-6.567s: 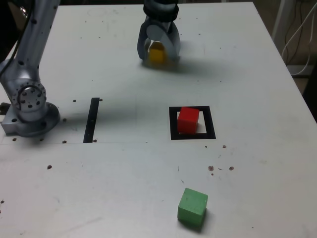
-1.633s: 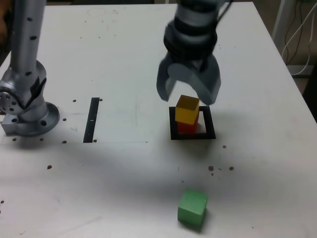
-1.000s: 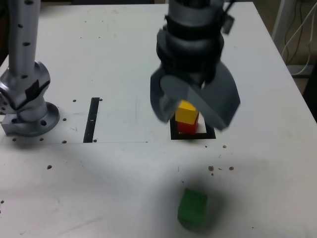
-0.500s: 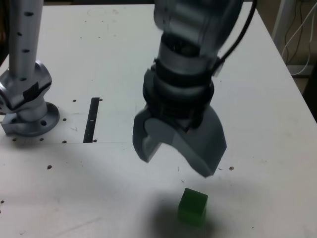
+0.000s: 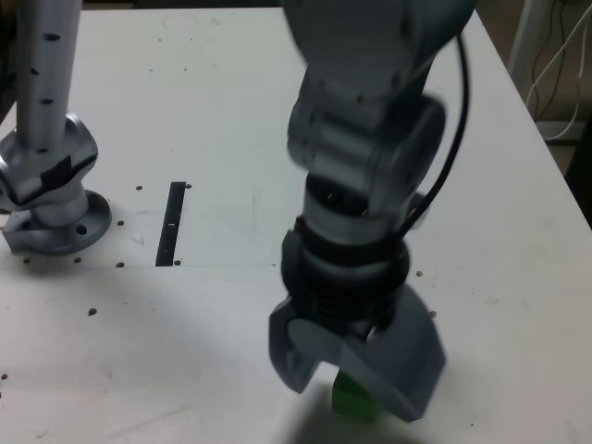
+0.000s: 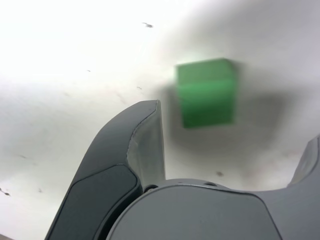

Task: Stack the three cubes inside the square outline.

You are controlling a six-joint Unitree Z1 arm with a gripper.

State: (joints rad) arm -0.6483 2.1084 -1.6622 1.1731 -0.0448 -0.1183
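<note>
Spread wide and gripping nothing, the tool hangs low over the white surface, its two grey fingers still above the green cube without touching it. That cube is plain, solid green with crisp edges, resting flat near the front edge of the surface in the exterior view, mostly hidden there behind the fingers.

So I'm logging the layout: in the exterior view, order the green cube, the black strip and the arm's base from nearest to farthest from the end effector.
1. Small solid green cube: below the open end effector.
2. Narrow black strip: toward that view's left, farther back.
3. Grey metal arm base: far left.
</note>
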